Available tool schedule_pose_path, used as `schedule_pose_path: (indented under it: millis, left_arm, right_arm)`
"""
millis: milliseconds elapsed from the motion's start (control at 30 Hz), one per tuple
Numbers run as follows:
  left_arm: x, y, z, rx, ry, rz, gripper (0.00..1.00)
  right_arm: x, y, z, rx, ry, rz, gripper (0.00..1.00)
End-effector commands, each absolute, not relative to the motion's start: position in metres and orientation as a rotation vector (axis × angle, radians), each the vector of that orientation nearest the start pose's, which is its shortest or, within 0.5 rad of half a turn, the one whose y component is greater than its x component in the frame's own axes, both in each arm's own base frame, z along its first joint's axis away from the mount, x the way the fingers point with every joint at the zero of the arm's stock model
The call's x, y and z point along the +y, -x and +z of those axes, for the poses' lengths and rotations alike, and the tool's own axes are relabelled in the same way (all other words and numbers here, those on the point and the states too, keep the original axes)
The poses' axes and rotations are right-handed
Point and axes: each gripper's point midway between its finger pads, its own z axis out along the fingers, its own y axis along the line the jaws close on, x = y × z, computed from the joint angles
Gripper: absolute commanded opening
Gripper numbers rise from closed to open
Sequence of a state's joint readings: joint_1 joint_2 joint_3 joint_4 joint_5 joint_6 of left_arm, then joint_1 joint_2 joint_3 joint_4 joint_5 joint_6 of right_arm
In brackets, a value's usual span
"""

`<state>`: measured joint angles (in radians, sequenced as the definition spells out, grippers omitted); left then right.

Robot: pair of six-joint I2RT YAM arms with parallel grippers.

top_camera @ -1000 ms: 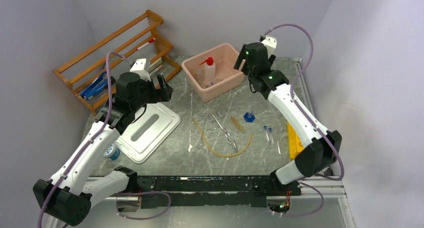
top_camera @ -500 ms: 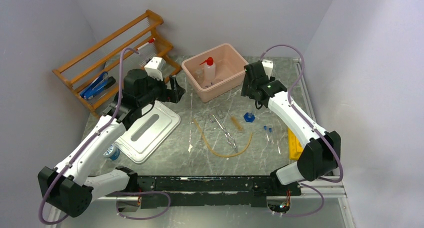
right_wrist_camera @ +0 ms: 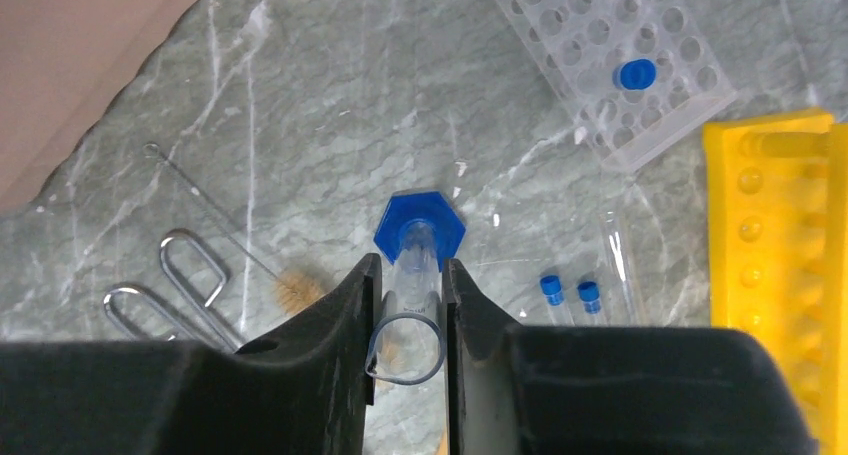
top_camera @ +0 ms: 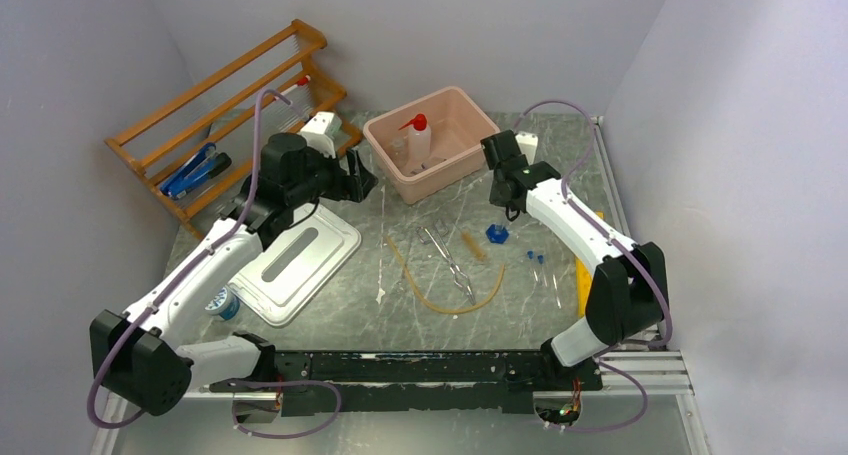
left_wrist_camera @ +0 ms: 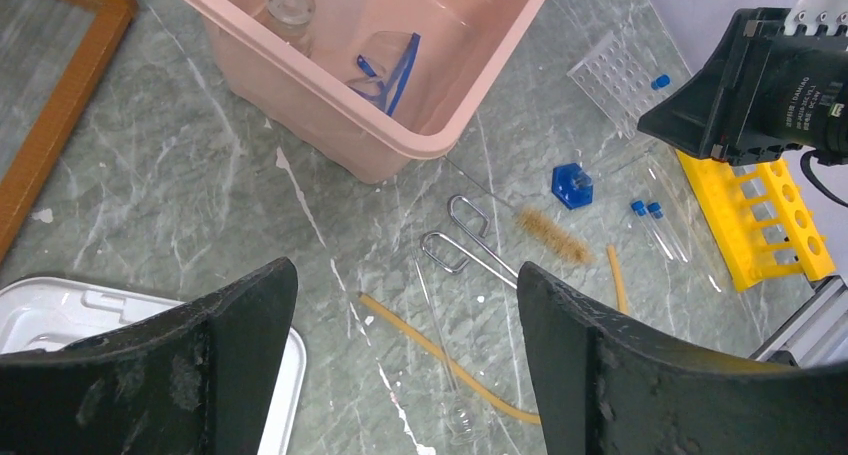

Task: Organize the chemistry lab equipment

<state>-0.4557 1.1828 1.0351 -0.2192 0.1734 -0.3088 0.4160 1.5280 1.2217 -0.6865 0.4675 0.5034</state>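
Right tool (right_wrist_camera: 410, 310) closed around upright clear blue-based cylinder (right_wrist_camera: 420, 230) on worktop (right_wrist_camera: 300, 95), left tool (left_wrist_camera: 405, 315) wide open, hovering at 8 o'clock of pink tub (left_wrist_camera: 330, 135), beside white lid (top_camera: 300, 255).

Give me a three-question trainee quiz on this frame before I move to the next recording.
1. Multiple choice: what stands between the fingers of the right gripper?
A) the clear cylinder with the blue hexagonal base
B) the metal tongs
C) a blue-capped tube
2. True or false: the left gripper is clamped on the tan tubing.
3. Short answer: where do the blue-framed goggles lie?
Key: 1 A. 2 False: its jaws are open with nothing between them. 3 Inside the pink tub.
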Motion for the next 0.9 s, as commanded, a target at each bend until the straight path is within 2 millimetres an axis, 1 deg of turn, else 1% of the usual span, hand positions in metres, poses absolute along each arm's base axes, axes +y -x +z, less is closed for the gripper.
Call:
schedule_pose_path:
  millis: [0,67,200,267,300,400,433,533,667,767,833,867]
  left_arm:
    - [-0.219,-0.335,0.282,1.891,-0.261,-0.714,0.86]
    - [-0.226,-0.335,0.283,1.876,-0.291,-0.745,0.85]
    - [-0.244,-0.332,0.289,1.832,-0.346,-0.819,0.89]
    - [-0.255,-0.332,0.29,1.812,-0.375,-0.844,0.95]
    - [-0.264,-0.329,0.292,1.797,-0.424,-0.869,0.97]
    - [-0.286,-0.325,0.294,1.772,-0.538,-0.898,0.97]
    - [-0.293,-0.324,0.295,1.764,-0.569,-0.914,0.97]
    - [-0.315,-0.32,0.303,1.714,-0.646,-0.981,0.92]
    - [-0.339,-0.314,0.3,1.706,-0.718,-1.075,0.89]
    - [-0.359,-0.296,0.303,1.671,-0.834,-1.215,0.83]
    - [-0.365,-0.287,0.3,1.668,-0.895,-1.25,0.78]
    - [-0.367,-0.282,0.299,1.661,-0.927,-1.263,0.76]
  right_arm:
    - [0.092,-0.36,0.144,2.429,-0.246,-0.157,0.18]
    - [0.095,-0.362,0.151,2.425,-0.217,-0.116,0.13]
    - [0.101,-0.367,0.174,2.402,-0.16,-0.025,0.11]
    - [0.108,-0.368,0.188,2.387,-0.119,0.05,0.1]
    - [0.113,-0.368,0.195,2.378,-0.095,0.091,0.1]
    - [0.128,-0.364,0.221,2.333,-0.001,0.219,0.1]
    - [0.136,-0.361,0.229,2.32,0.047,0.289,0.1]
    - [0.159,-0.349,0.249,2.269,0.184,0.465,0.1]
    - [0.194,-0.328,0.274,2.172,0.356,0.735,0.1]
    - [0.216,-0.313,0.292,2.093,0.43,0.926,0.1]
    - [0.23,-0.302,0.302,2.042,0.47,1.064,0.1]
    - [0.236,-0.3,0.308,2.008,0.479,1.123,0.1]
